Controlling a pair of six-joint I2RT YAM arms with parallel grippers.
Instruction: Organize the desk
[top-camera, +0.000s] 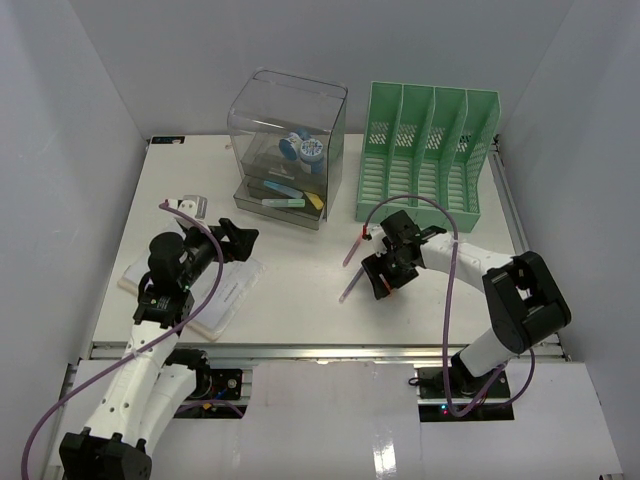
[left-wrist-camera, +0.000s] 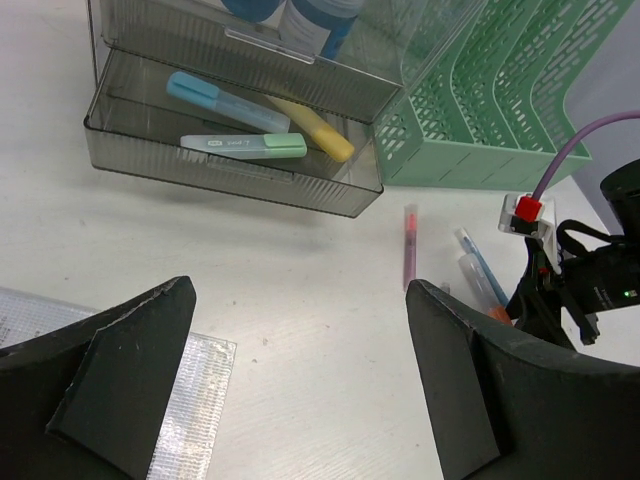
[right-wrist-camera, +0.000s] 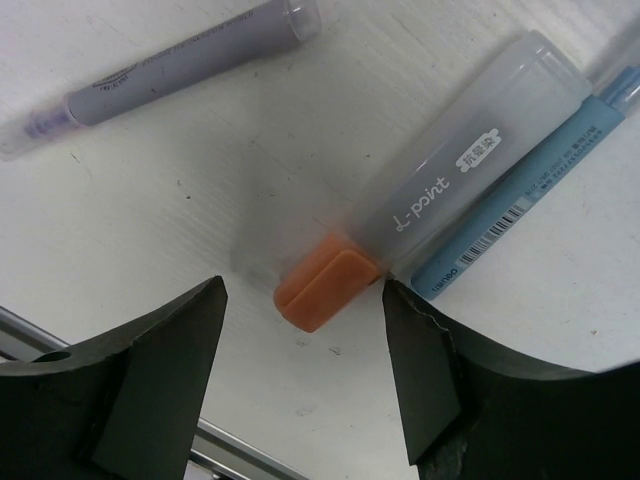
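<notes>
We find the right gripper (right-wrist-camera: 302, 300) with its jaws spread wide and gripping nothing. Between the two dark fingertips lies the orange cap (right-wrist-camera: 325, 288) of a translucent marker (right-wrist-camera: 450, 170) printed "L-point", and as far as we can tell neither finger touches it. The marker rests flat on the desk (right-wrist-camera: 180, 190), whose white top sits directly beneath these jaws. A blue pen (right-wrist-camera: 540, 185) lies right against the marker, and a purple pen (right-wrist-camera: 160, 75) lies apart from both, higher in the wrist view. The left gripper (left-wrist-camera: 300, 300) is spread as well and empty, hovering over bare white desk, with a plastic-covered sheet (left-wrist-camera: 190, 400) flat on the top beside one finger. Past those jaws we see a pink pen (left-wrist-camera: 409, 245) lying on the desk. Further out stands the clear drawer box (left-wrist-camera: 220, 165) with a drawer open, holding a blue highlighter (left-wrist-camera: 225, 100), a green highlighter (left-wrist-camera: 245, 146) and a yellow highlighter (left-wrist-camera: 315, 128). The green file rack (left-wrist-camera: 470, 100) stands just beside the box. From above, we see both grippers over the near half of the desk, well apart from each other, and the aluminium rail (top-camera: 320, 350) runs along its front edge.
</notes>
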